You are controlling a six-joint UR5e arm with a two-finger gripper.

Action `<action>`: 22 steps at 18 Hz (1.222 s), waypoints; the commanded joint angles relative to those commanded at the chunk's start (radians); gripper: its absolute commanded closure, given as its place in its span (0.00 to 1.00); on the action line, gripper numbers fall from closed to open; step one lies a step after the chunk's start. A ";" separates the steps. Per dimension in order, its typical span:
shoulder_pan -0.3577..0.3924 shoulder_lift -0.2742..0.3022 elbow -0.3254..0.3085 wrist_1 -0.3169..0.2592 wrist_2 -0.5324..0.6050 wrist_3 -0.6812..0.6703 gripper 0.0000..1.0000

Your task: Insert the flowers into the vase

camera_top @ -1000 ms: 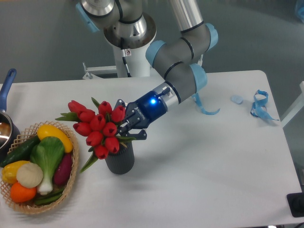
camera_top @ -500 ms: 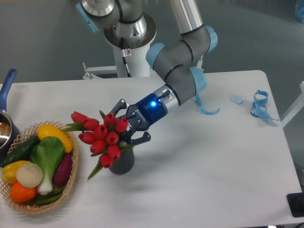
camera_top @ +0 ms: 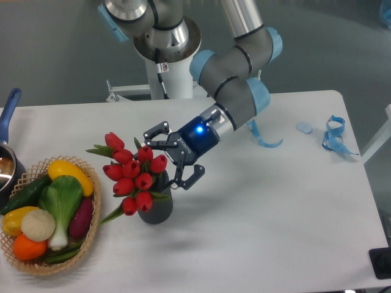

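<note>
**Flowers sitting in the vase, jaws spread beside them**

Nearest the camera, at the left, a basket [camera_top: 91, 235] of vegetables is resting on the table [camera_top: 263, 220]. Just right of it the vase [camera_top: 156, 209] is standing upright, and the flowers [camera_top: 134, 177] are sitting in its mouth, leaning left so the red buds are overhanging the rim toward the basket. The stems are hidden inside, so how deep they are reaching cannot be told.

Just beyond and to the right, the gripper [camera_top: 176, 155] is hovering with its jaws spread wide, gripping nothing, close beside the buds.

The bunch looks light and top-heavy, with soft buds that would crush; any regrasp is best taken low on the bundled stems, not the heads. The lean is suggesting it could tip out.

Far right, blue ribbon [camera_top: 335, 135] is lying on the table.
</note>
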 joint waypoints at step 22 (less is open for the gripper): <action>0.304 0.224 0.293 -0.237 0.867 0.288 0.00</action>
